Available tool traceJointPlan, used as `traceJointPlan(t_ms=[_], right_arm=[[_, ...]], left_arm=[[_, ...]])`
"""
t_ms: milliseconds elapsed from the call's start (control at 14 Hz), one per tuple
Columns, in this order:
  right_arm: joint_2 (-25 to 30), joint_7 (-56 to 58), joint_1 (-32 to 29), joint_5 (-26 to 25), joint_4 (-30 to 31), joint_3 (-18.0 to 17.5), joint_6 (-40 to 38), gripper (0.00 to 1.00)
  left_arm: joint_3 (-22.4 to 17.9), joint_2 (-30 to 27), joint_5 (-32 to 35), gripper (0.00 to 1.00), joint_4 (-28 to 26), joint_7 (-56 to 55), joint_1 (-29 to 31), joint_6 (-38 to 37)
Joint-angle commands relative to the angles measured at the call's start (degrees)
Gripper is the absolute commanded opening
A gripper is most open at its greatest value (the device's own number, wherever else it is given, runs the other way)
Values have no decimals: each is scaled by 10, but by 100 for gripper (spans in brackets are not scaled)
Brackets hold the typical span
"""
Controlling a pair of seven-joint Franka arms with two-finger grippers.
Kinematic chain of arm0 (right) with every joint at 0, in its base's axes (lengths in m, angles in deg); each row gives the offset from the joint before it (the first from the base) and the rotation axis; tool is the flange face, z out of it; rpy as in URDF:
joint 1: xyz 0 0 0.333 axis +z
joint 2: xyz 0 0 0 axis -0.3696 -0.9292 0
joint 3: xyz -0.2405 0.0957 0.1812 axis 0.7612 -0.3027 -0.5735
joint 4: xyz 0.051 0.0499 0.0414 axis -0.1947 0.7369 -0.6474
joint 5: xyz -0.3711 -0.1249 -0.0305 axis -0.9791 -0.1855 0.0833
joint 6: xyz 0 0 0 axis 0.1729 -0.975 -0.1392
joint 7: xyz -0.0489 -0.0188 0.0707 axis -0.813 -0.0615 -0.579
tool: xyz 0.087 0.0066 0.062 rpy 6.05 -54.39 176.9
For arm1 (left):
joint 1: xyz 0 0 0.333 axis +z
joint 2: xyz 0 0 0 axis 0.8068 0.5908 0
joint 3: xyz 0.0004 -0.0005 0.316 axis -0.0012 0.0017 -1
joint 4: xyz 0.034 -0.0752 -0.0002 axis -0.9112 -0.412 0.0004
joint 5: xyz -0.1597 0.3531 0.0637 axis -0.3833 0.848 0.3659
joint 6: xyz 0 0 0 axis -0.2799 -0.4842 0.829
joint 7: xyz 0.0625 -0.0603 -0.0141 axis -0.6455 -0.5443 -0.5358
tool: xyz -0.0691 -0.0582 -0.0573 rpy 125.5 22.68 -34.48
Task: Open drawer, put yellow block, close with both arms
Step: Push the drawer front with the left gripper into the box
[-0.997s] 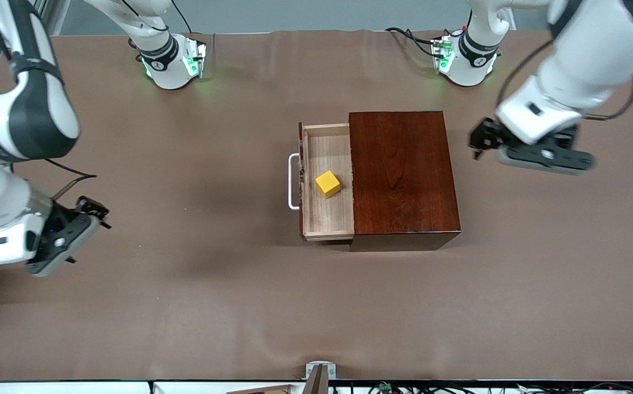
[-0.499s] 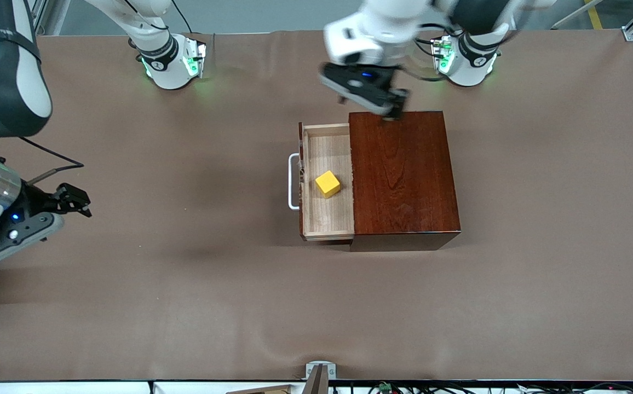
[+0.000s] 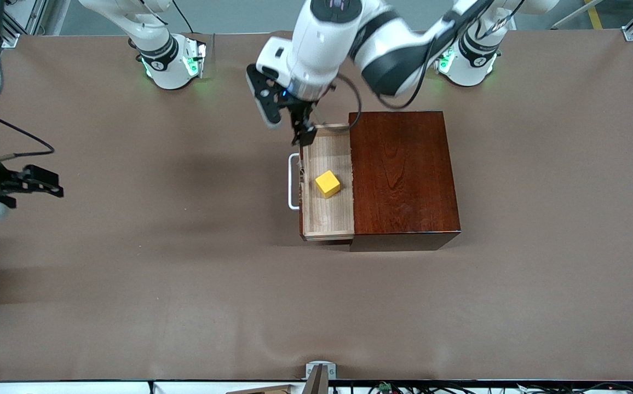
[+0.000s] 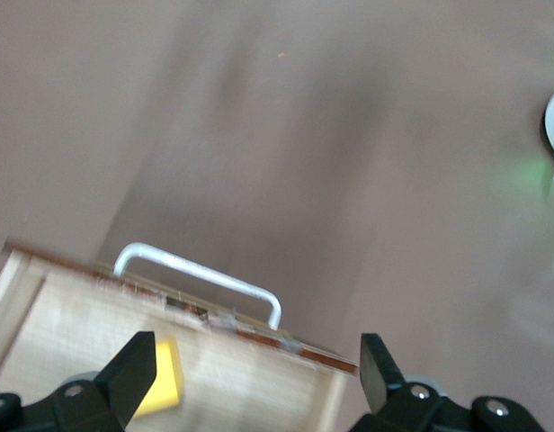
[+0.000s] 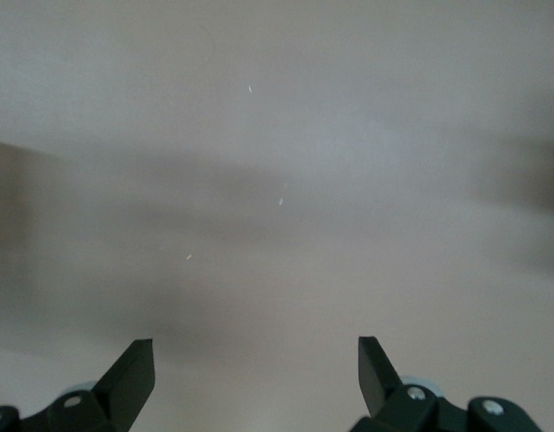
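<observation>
A: Where does the job stand?

B: The drawer (image 3: pixel 327 183) is pulled out of the dark wooden box (image 3: pixel 401 172), and the yellow block (image 3: pixel 328 184) already lies in its tray, about mid-tray. So opening and loading look done; only the closing is left.

A: And the arms?

B: The left gripper (image 3: pixel 301 131) hangs over the drawer's corner at the twelve o'clock end in the front view, by the red-brown front. Its wrist view shows the fingers (image 4: pixel 133 371) spread wide, holding nothing, with the white handle (image 4: pixel 201 277) between them and farther out.

A: The right one?

B: The right gripper (image 3: pixel 42 185) is out at nine o'clock over bare bench (image 3: pixel 157 284), well apart from the drawer. Its fingers (image 5: pixel 133 371) are spread too and empty.

A: What's needed next?

B: I'd judge both have to get against the drawer front, on the handle side, and push it toward three o'clock, into the box.
</observation>
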Motion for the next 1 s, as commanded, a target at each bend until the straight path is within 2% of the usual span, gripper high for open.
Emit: traceJointPlan(t_ms=[0,142,427,570,926], right_arm=[[75,-80,36,20,68,34,-22,100],[113,-115,41,20,124,36,0,100],[116,-114,35,20,132,37,2,100],[116,-114,34,20,132,37,2,100],[115,-113,34,19,132,37,2,100]], left_arm=[[-18,64,39,100,36,85,-28,35],[-61,97,49,100,52,122,-65,44],[-194,118,48,100,62,149,-173,71],[-211,130,48,100,62,192,-180,83],[-213,137,50,100,58,197,-176,81]])
